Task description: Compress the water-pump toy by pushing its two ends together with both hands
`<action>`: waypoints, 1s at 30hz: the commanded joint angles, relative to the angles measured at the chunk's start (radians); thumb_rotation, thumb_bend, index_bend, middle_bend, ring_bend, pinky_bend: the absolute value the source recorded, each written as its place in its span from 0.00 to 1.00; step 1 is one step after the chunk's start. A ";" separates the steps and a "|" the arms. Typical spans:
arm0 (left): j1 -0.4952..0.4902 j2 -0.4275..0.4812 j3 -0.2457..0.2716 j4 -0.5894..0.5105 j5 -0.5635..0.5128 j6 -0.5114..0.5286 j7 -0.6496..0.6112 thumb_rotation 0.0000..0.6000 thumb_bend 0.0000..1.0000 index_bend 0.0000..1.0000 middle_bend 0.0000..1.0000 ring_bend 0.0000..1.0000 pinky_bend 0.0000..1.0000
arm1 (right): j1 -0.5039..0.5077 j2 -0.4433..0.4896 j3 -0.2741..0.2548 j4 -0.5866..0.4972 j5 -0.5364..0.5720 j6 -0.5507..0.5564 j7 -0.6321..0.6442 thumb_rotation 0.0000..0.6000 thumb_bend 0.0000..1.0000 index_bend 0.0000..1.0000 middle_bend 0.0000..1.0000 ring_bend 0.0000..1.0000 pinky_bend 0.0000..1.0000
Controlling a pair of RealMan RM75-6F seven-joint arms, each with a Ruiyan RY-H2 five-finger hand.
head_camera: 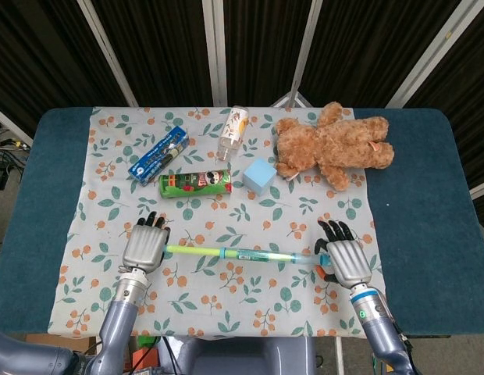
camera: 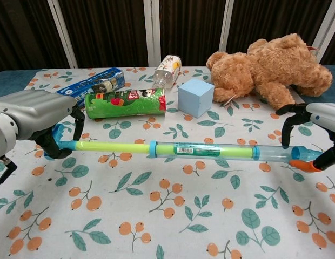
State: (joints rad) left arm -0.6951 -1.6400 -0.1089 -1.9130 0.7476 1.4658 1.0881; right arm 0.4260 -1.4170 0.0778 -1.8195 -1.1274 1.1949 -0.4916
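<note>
The water-pump toy [head_camera: 250, 255] lies crosswise over the floral cloth, a yellow-green rod slid partly inside a clear blue-tinted tube [camera: 210, 150]. My left hand [head_camera: 143, 248] grips the blue handle at the rod's left end, fingers curled over it [camera: 35, 116]. My right hand [head_camera: 347, 262] holds the tube's right end, fingers arched over it and the orange tip [camera: 304, 165] against the palm side [camera: 319, 121]. In the chest view the toy hangs just above the cloth.
Behind the toy lie a green chips can [head_camera: 195, 183], a blue box [head_camera: 158, 155], a bottle [head_camera: 233, 131], a light blue cube [head_camera: 260, 175] and a brown teddy bear [head_camera: 332, 146]. The cloth's edge meets dark blue tabletop [head_camera: 429, 203] on the right.
</note>
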 commanded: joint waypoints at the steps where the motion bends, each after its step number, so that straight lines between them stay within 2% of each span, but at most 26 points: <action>1: 0.004 0.006 0.002 -0.001 0.004 0.000 -0.009 1.00 0.45 0.59 0.23 0.12 0.25 | 0.015 -0.018 0.011 -0.014 0.015 0.004 -0.037 1.00 0.40 0.69 0.11 0.00 0.00; 14: 0.010 0.034 -0.001 -0.017 0.004 -0.018 -0.040 1.00 0.45 0.59 0.23 0.12 0.25 | 0.048 -0.078 0.025 -0.036 0.077 0.016 -0.127 1.00 0.40 0.70 0.12 0.00 0.00; 30: -0.011 -0.030 -0.008 -0.004 0.001 -0.016 -0.024 1.00 0.45 0.59 0.23 0.12 0.25 | 0.069 -0.103 0.027 -0.061 0.085 0.035 -0.167 1.00 0.40 0.70 0.12 0.00 0.00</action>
State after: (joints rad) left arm -0.7052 -1.6695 -0.1162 -1.9170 0.7475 1.4492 1.0640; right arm 0.4951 -1.5206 0.1047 -1.8802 -1.0421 1.2298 -0.6583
